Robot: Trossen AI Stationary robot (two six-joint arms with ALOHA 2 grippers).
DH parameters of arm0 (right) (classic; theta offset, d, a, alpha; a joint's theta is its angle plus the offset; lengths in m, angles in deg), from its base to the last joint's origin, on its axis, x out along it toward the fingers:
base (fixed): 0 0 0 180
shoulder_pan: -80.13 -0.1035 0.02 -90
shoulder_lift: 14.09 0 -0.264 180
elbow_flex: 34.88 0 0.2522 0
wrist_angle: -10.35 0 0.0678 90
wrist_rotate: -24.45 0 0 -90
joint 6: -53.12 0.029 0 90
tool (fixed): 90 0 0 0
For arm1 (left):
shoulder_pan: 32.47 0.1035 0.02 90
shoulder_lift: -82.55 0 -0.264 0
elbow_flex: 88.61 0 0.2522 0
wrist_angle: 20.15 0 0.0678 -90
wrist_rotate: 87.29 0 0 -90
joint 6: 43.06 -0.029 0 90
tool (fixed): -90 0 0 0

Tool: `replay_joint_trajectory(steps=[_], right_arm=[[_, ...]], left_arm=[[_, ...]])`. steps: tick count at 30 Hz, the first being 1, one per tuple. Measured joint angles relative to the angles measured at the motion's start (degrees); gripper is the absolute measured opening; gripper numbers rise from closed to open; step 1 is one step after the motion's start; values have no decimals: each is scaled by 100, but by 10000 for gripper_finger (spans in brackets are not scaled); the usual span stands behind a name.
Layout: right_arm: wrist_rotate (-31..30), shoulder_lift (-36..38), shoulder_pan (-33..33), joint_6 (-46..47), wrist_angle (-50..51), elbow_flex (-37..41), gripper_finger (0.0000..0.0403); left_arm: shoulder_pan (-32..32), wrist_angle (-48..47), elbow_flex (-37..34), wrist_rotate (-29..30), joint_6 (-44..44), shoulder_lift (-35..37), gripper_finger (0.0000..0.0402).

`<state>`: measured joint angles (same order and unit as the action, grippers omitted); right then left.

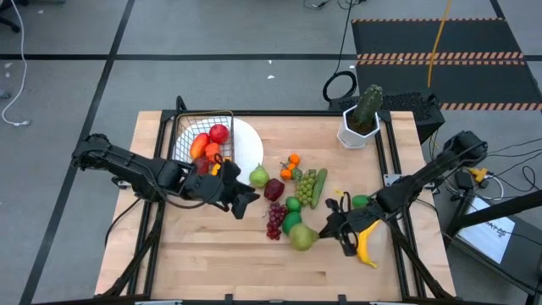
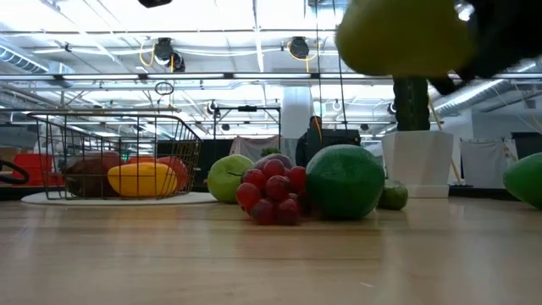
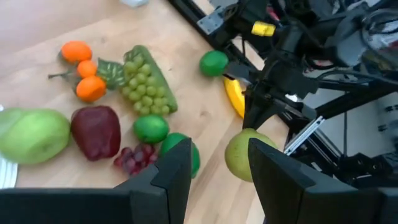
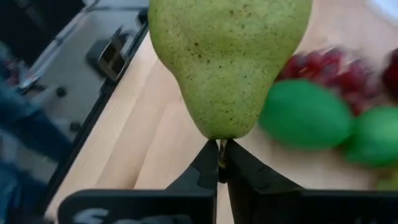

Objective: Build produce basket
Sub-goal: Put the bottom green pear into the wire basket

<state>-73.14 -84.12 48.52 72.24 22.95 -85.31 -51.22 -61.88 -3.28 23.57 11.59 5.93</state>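
My right gripper (image 1: pixel 327 227) is shut on a green pear (image 1: pixel 303 238), which also shows high up in the low view (image 2: pixel 398 38). My left gripper (image 1: pixel 246 202) is open and empty above the table, between the basket and the loose produce; its fingers show in the left wrist view (image 3: pixel 217 180). The dark wire basket (image 1: pixel 203 135) stands on a round white plate (image 1: pixel 250 148) and holds a red apple (image 1: pixel 219 133) and orange and yellow pieces. Loose produce lies mid-table: a green pear (image 1: pixel 258 177), a dark red apple (image 1: pixel 273 189), small oranges (image 1: pixel 290 165), green grapes (image 1: pixel 306 185), purple grapes (image 1: pixel 275 220), limes (image 1: pixel 292 203) and a banana (image 1: pixel 366 246). My right gripper pinches the pear's narrow stem end (image 4: pixel 219 132) between its two fingertips (image 4: pixel 239 163). The fingers come from the table's right side. The pear sticks out ahead of the fingers, toward the table's left, lifted clear of the table.
A green cactus in a white pot (image 1: pixel 360 119) stands at the far right of the table. A lime (image 1: pixel 360 202) lies near my right arm. Bare wood (image 1: pixel 212 263) lies along the near edge.
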Motion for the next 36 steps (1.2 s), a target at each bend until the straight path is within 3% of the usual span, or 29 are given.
replay_joint_trajectory(steps=[8, 15, 20, 24, 33, 36], right_arm=[[-597, 27, 8, 933, 1248, -1235, 3], [-479, -166, 310, 3140, 2335, -2142, 3], [432, -308, 722, 4329, 2365, -2288, 3], [1470, -498, 1005, 4972, 2346, -2288, 3], [3821, -886, 1500, 5400, 2176, -2288, 4], [4222, -930, 1668, 5700, 2129, -2286, 4]], left_arm=[[-133, 502, 0, 2, -667, 0, 165], [-191, 677, 0, 7, -862, 0, 248], [-245, 1492, 2, 5, -1423, -58, 307], [-271, 1758, 195, -70, -1921, -300, 320], [-150, 460, 1757, -1116, -2965, -1738, 321], [-83, 173, 2121, -1274, -3110, -2212, 321]])
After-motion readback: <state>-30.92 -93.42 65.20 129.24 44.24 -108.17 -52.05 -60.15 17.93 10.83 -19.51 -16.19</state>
